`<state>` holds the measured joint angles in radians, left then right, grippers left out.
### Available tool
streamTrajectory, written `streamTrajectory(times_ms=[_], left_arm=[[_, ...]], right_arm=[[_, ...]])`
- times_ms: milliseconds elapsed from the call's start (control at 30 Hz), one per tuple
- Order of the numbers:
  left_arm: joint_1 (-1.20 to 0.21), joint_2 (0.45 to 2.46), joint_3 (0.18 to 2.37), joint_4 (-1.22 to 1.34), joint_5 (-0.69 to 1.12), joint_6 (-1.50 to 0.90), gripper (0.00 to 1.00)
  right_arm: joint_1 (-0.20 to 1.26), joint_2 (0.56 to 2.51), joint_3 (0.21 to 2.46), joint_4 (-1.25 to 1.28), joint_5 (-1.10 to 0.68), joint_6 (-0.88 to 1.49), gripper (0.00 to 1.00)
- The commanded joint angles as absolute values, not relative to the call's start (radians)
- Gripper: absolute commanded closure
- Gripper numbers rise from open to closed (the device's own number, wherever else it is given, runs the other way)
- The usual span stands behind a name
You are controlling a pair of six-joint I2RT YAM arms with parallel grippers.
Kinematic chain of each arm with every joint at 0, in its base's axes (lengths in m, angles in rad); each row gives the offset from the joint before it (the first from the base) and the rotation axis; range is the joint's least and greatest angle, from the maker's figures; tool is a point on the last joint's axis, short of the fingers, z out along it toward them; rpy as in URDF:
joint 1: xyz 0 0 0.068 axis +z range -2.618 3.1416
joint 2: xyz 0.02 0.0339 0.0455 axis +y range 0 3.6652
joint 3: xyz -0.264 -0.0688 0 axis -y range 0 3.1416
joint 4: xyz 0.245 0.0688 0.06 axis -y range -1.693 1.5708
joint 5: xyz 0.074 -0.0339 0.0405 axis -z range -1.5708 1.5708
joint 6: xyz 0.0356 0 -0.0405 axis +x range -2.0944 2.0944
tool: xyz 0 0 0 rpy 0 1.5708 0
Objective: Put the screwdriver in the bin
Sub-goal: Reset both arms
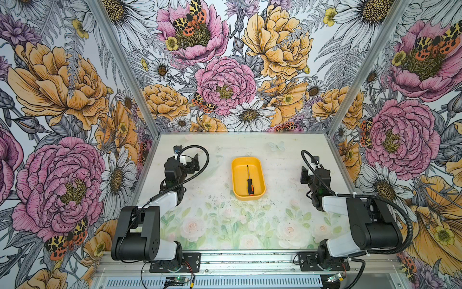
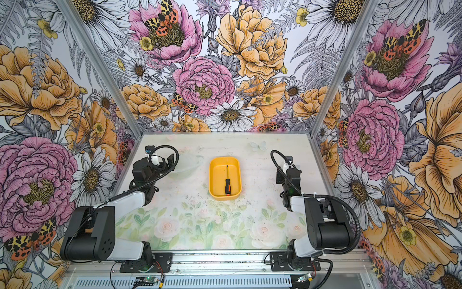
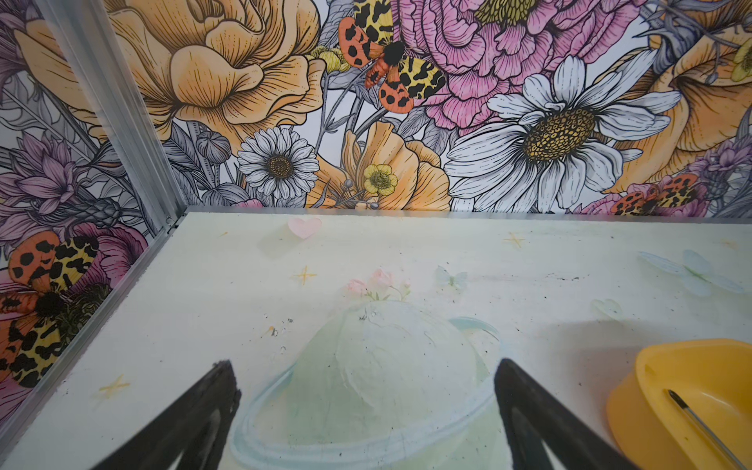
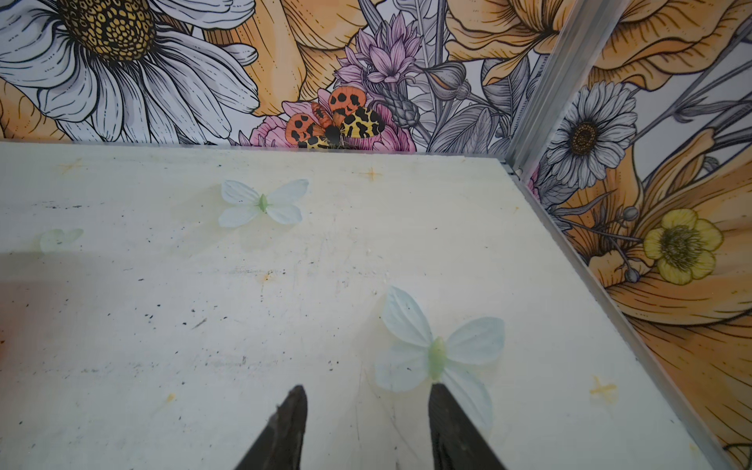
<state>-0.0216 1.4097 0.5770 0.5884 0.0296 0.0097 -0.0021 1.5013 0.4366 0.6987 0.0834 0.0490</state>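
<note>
The screwdriver (image 1: pixel 250 184) (image 2: pixel 227 185) lies flat inside the yellow-orange bin (image 1: pixel 247 197) (image 2: pixel 225 197) at the table's middle, handle toward the front and tip toward the back wall. My left gripper (image 1: pixel 192 164) (image 2: pixel 167 161) hangs to the left of the bin, apart from it, jaws wide open and empty (image 3: pixel 365 362). In the left wrist view the bin's corner (image 3: pixel 635 407) and the screwdriver's shaft (image 3: pixel 700 427) show off to one side. My right gripper (image 1: pixel 305 175) (image 2: pixel 280 176) hovers to the right of the bin, open by a narrower gap, with only bare table between its fingers (image 4: pixel 368 386).
The table top (image 1: pixel 282 160) carries a pale printed pattern of flowers and butterflies. Floral walls with aluminium corner posts (image 1: pixel 150 117) close in the left, right and back sides. Both arm bases sit on the front rail (image 1: pixel 250 262), with cables looping off each wrist.
</note>
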Motion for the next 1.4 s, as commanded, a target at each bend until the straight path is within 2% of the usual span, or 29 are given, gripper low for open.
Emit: streamTrajectory(times_ms=[0,500,833,1067,1367], left_arm=[[-0.008,1.388,0.567,0.588,0.028,0.038,0.01],[-0.006,1.305,0.442,0.647,-0.023,0.048,0.01],[-0.003,1.472,0.355,0.920,-0.061,0.032,0.01],[0.050,1.555,0.381,0.942,0.061,0.006,0.01],[0.045,1.553,0.379,0.942,0.054,0.009,0.01]], right_arm=[[-0.013,1.508,0.433,0.765,0.093,0.074,0.50],[-0.013,1.522,0.413,0.811,0.117,0.081,0.49],[-0.014,1.520,0.413,0.811,0.116,0.081,0.48],[-0.013,1.521,0.413,0.811,0.116,0.081,0.47],[-0.014,1.522,0.415,0.811,0.116,0.081,0.44]])
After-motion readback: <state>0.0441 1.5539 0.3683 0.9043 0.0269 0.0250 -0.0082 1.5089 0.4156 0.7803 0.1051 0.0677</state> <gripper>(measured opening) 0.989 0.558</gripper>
